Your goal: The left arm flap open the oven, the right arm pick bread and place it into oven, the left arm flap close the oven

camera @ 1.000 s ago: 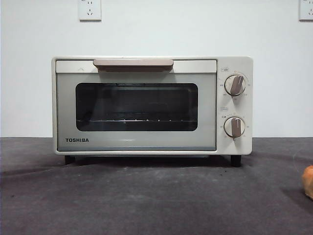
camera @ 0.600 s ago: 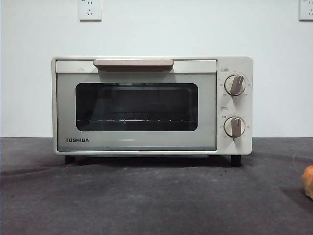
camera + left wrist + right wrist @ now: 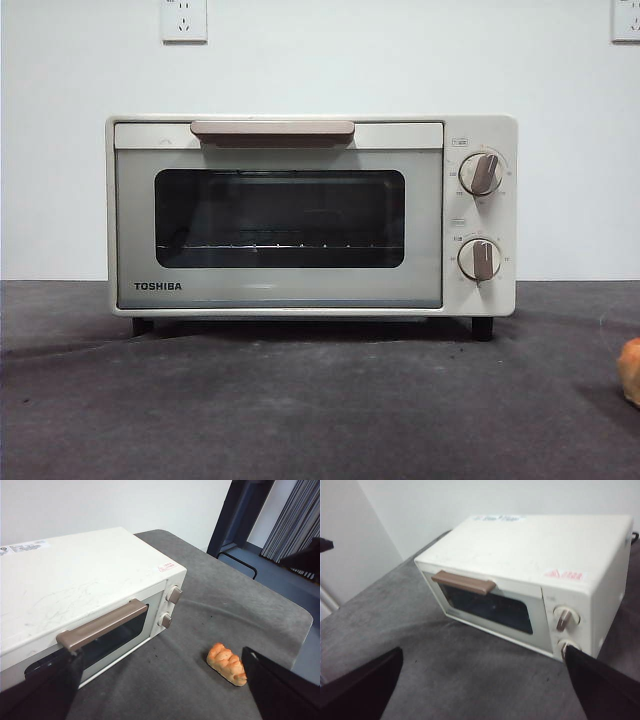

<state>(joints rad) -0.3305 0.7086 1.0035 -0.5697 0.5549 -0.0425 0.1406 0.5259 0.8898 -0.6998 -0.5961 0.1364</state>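
Oven (image 3: 310, 215), front view: it is sitting shut at the centre of the grey table (image 3: 300, 410), door flush, beige bar handle (image 3: 272, 131) along the top of the door at 12 o'clock of the dark window. Two round knobs (image 3: 480, 173) are standing at 3 o'clock of the window. The bread (image 3: 630, 370) is peeking in at the picture's 4 o'clock edge, well apart from the oven. No arm is showing here.

Left wrist view: the left gripper (image 3: 160, 690) is hovering above the table in front of the oven, jaws spread wide, gripping nothing. The handle (image 3: 102, 625) is lying near one jaw; the bread (image 3: 227, 663), a lumpy golden-brown ridged loaf, is resting on the felt-like cloth near the other.

Right wrist view: the right gripper (image 3: 480, 690) is waiting high, jaws wide apart and empty, looking down on the oven (image 3: 530, 580).

Step in hand, by my judgement: opening the door, not yet begun. Doing it well means hooking the smooth bar from above near its middle and pulling outward and down along the hinge arc, gently, since the light glossy casing on small feet may be sliding on the cloth.
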